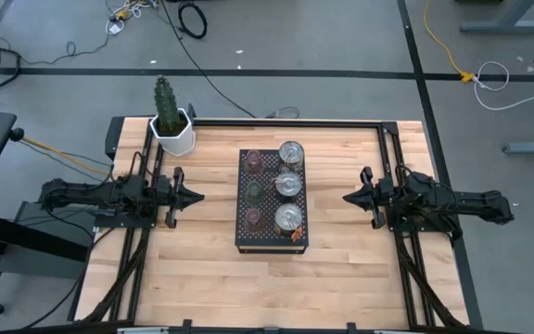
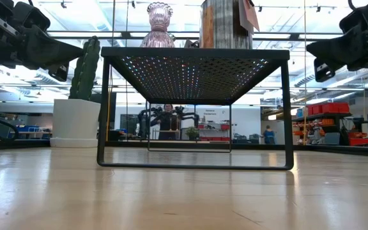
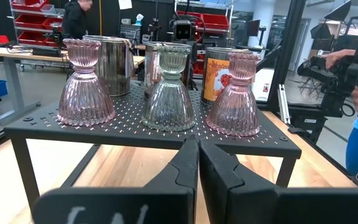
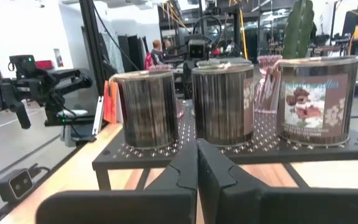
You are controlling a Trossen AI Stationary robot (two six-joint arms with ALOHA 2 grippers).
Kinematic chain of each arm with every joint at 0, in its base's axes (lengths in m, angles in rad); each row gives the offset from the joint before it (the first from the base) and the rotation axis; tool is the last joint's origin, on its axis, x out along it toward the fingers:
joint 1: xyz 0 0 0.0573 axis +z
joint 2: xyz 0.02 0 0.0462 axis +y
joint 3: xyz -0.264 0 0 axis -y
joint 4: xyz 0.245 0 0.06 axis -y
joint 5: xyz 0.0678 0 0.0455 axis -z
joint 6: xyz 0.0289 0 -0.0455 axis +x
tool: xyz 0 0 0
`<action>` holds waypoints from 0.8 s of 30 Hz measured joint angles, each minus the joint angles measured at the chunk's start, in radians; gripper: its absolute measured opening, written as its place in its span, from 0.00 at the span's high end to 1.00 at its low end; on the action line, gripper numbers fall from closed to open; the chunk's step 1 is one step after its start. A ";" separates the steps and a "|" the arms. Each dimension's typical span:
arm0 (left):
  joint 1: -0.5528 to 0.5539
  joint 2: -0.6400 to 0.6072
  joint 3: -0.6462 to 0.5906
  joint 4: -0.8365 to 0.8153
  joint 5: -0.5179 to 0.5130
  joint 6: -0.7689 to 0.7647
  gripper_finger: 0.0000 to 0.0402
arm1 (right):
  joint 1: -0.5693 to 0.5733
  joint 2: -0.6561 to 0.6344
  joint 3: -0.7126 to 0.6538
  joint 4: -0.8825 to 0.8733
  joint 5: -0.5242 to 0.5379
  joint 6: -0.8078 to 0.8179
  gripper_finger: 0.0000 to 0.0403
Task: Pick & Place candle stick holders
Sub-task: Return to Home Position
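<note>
Three ribbed glass holders stand in a row on the left half of a black perforated stand [image 1: 272, 232]: a pink one [image 3: 87, 84], a green one [image 3: 169, 90] and a pink one [image 3: 236, 93]. Three wider silvery jars [image 1: 289, 186] stand on its right half; the right wrist view shows them [image 4: 222, 99]. My left gripper [image 1: 198, 195] is shut and empty, left of the stand. My right gripper [image 1: 348, 198] is shut and empty, right of the stand.
A white pot with a cactus [image 1: 171, 122] stands at the table's far left corner. Black rails [image 1: 400, 139] frame the wooden table. People and shelves show in the room beyond.
</note>
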 joint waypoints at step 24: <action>0.000 0.000 0.000 0.000 0.000 0.000 0.95 | 0.030 -0.034 0.000 -0.043 0.000 0.001 1.00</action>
